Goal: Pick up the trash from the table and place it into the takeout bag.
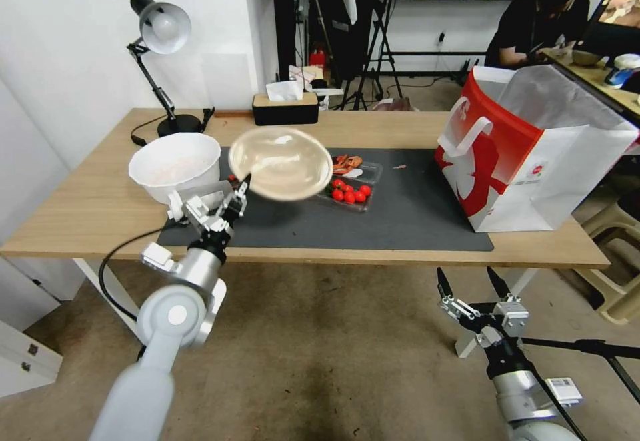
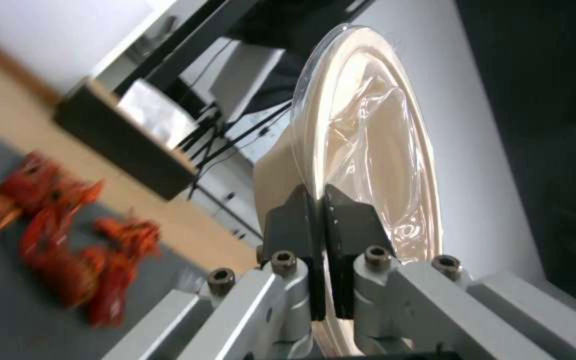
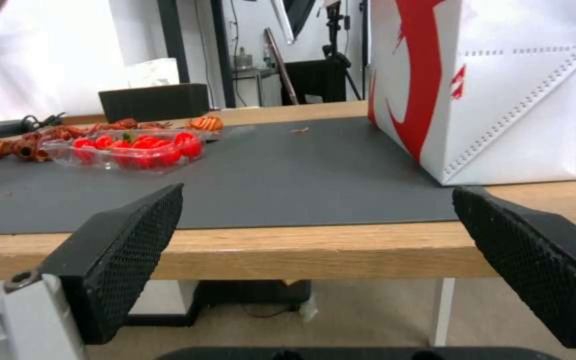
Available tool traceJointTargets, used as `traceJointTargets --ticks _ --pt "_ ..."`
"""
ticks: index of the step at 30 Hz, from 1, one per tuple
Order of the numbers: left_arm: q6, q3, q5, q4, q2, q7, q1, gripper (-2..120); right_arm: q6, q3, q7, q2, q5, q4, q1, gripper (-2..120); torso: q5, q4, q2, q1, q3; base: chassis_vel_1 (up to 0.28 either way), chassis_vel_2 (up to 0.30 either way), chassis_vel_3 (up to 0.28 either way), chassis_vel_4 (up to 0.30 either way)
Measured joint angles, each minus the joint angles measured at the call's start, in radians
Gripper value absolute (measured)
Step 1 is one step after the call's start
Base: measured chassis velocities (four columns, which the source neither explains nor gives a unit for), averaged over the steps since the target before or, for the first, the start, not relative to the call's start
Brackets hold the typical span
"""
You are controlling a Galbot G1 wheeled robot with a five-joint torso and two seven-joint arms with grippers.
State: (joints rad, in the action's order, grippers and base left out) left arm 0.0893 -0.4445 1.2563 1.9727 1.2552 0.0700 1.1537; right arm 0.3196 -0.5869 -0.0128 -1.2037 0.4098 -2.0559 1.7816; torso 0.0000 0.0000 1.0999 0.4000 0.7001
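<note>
One shallow beige dish [image 1: 281, 163] pinched at its rim by the left gripper [image 1: 235, 196] fingers; right gripper [image 1: 469, 284] spread wide, idle; thin edge-hold risks slipping before the takeout bag [image 1: 527, 151].

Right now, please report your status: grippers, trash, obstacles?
Left gripper shut on beige dish, lifted above mat. Right gripper open, below table edge. Takeout bag upright.

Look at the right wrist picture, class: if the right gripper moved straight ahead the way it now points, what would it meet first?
Probably the front edge of the table. The right gripper, fingers wide open, hangs in front of the table at about tabletop height, so the wooden edge lies straight ahead. Depth is unclear; slightly higher, it would skim over the dark mat.
</note>
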Motion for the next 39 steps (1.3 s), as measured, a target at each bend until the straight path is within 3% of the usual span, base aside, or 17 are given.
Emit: traceJointTargets --ticks 12,18,21,30,39 --pt "-0.025 0.052 0.006 -0.092 -0.005 0.116 -0.103 1 0.005 -0.013 0.0 -0.008 -0.008 -0.01 0.017 100 0.0 0.0002 0.0 0.0 0.0 0.0 0.0 0.0 0.0" --pt "-0.032 0.096 -0.01 -0.129 -0.016 0.129 -0.157 1 0.01 -0.011 0.001 -0.008 -0.01 -0.012 0.028 100 0.0 0.0 0.0 0.0 0.0 0.0 0.0 0.0 0.0" --pt "-0.04 0.169 -0.019 -0.197 -0.012 0.149 -0.252 1 0.018 0.003 0.002 -0.015 -0.032 -0.02 0.041 100 0.0 0.0 0.0 0.0 0.0 0.0 0.0 0.0 0.0" --pt "-0.043 0.304 -0.031 -0.299 0.006 0.168 -0.406 1 0.017 0.016 0.0 -0.029 -0.062 -0.041 0.044 100 0.0 0.0 0.0 0.0 0.0 0.0 0.0 0.0 0.0" --pt "-0.061 0.465 -0.05 -0.443 0.069 0.181 -0.607 1 0.006 0.03 -0.006 -0.045 -0.086 -0.069 0.043 100 -0.0001 0.0 0.0 0.0 0.0 0.0 0.0 0.0 0.0"
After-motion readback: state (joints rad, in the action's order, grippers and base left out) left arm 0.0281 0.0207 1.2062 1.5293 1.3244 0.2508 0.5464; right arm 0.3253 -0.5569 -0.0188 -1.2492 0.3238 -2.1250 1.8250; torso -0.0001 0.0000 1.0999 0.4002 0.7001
